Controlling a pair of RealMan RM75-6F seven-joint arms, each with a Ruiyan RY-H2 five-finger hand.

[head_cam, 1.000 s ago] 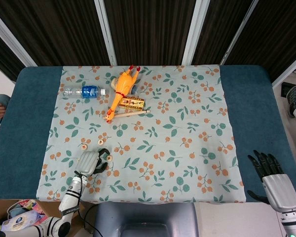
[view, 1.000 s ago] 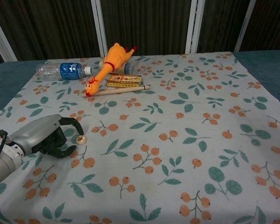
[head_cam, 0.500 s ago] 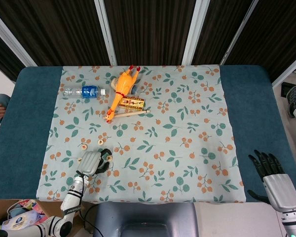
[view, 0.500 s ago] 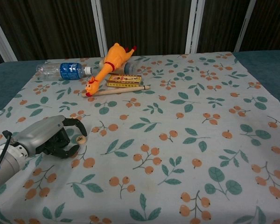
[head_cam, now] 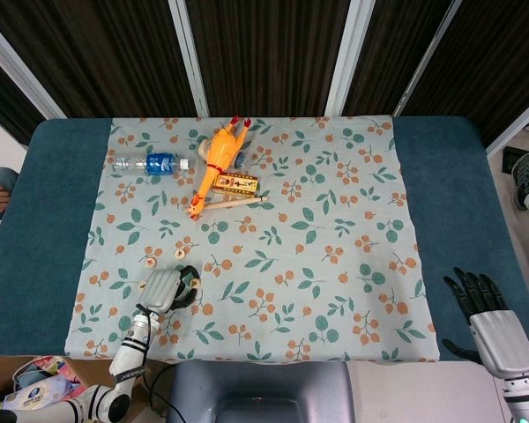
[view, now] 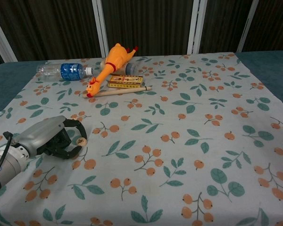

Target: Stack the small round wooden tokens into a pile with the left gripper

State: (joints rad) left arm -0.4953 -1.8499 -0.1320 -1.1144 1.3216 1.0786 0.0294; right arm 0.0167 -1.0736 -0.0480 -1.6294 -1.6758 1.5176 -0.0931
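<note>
The left hand (view: 56,139) rests low on the floral tablecloth (view: 179,122) near its front-left part, fingers curled in a narrow hook. One small wooden token (view: 82,141) sits between the dark fingertips (view: 78,126) and the thumb — pinched or merely touched, the pictures do not settle. In the head view the same token (head_cam: 194,282) shows at the tips of this hand (head_cam: 163,289). Two more tokens (head_cam: 150,261) lie flat on the cloth just beyond the hand, apart from it and from each other; the second one (head_cam: 180,254) lies further right.

Well beyond, toward the far edge, lie a plastic water bottle (view: 63,70), an orange rubber chicken (view: 108,66), a small yellow box (view: 125,81) and a wooden stick (view: 118,91).

The right hand (head_cam: 485,308) hangs off the table's right front corner, fingers spread, holding nothing.
</note>
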